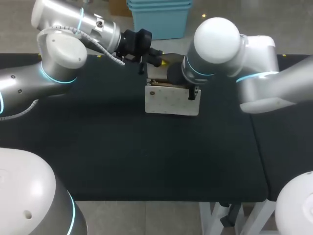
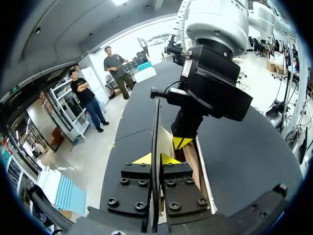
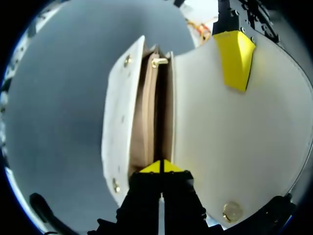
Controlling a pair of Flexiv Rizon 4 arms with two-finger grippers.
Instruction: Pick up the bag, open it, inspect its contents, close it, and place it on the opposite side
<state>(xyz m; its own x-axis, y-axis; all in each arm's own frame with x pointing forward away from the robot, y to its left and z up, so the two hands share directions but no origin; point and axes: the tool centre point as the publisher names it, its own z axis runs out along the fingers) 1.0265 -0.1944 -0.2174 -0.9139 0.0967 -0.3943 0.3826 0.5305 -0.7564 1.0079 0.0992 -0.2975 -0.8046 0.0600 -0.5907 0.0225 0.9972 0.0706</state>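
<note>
On the black table the white bag stands directly under the right gripper. The gripper's tips are pressed together in the bag's open mouth, with the tan lining just ahead of them. The bag's raised flap is pinched edge-on between the fingers of the left gripper.

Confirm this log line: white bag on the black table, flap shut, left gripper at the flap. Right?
No: the flap is open, not shut; the right wrist view shows the tan inside. The white bag is on the black table, left gripper at the flap.
</note>
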